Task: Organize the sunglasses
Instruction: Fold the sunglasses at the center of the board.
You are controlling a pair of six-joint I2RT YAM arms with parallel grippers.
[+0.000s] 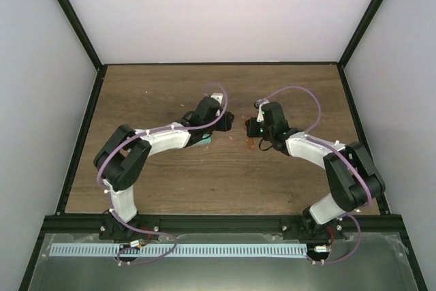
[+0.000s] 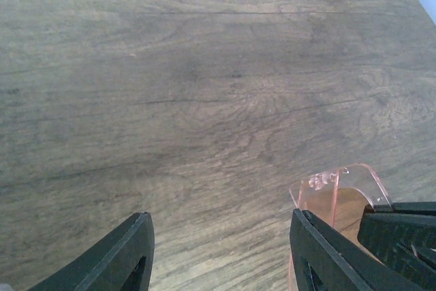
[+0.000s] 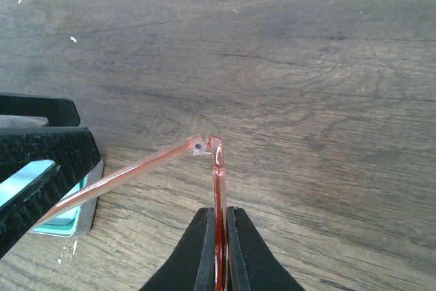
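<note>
Held above the middle of the surface (image 1: 150, 86), the sunglasses (image 1: 251, 144) barely show from above. Left wrist: the left claw (image 2: 221, 253) gapes wide and empty, likely waiting to fold an arm. Right wrist: the right claw (image 3: 218, 250) pinches the frame tight, steadying it

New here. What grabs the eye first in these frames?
The right gripper is pinched shut on the thin red sunglasses at mid-table, one temple arm swung out to the left. The left gripper faces it, jaws wide open over bare wood table, holding nothing. A grey case with green lining peeks in at the lower left of the right wrist view.
</note>
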